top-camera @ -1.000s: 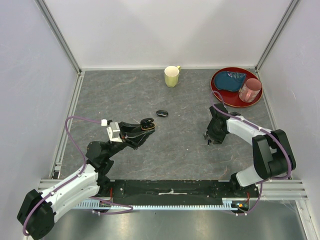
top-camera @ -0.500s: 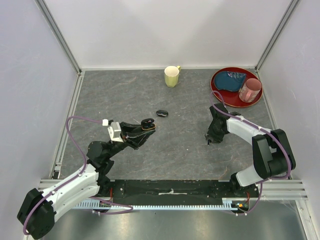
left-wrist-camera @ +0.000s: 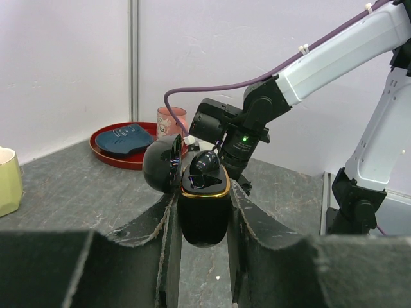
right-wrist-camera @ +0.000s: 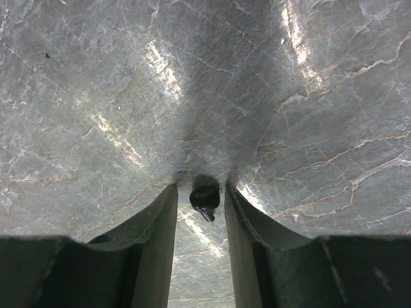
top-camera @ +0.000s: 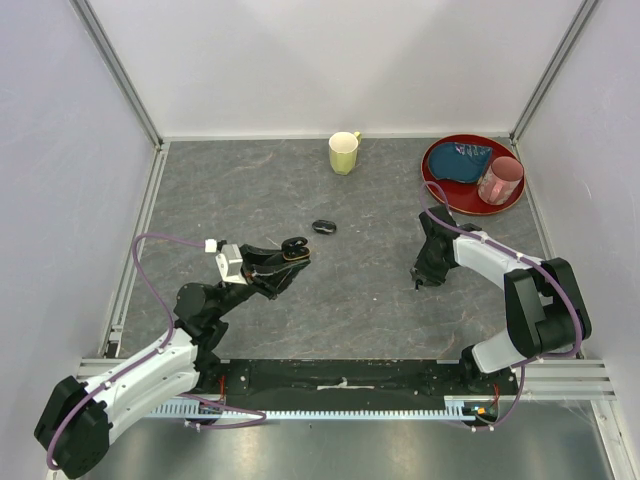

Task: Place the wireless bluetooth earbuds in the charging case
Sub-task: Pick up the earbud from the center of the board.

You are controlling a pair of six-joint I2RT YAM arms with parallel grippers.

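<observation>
Left wrist view: the left gripper (left-wrist-camera: 202, 196) pinches the charging case (left-wrist-camera: 204, 221) upright between its fingers, its lid (left-wrist-camera: 160, 165) swung open toward 10 o'clock and one earbud (left-wrist-camera: 205, 162) seated on top. Top view puts this gripper at 9 o'clock of the table (top-camera: 350, 190) and the right gripper (top-camera: 416, 282) at 4 o'clock, tips down. The right gripper's fingers (right-wrist-camera: 154, 218) flank a second earbud (right-wrist-camera: 205, 194) lying on the table; whether they touch it cannot be told.

Table (top-camera: 350, 290): grey marbled slab, walled on three sides.
Yellow mug (top-camera: 343, 153): upright, middle of the far edge.
Red tray (top-camera: 447, 196): flat in the far right corner.
Small black oval object (top-camera: 323, 227): alone, mid-table.
Earbud (right-wrist-camera: 205, 194): black, lying on the slab, right side.
</observation>
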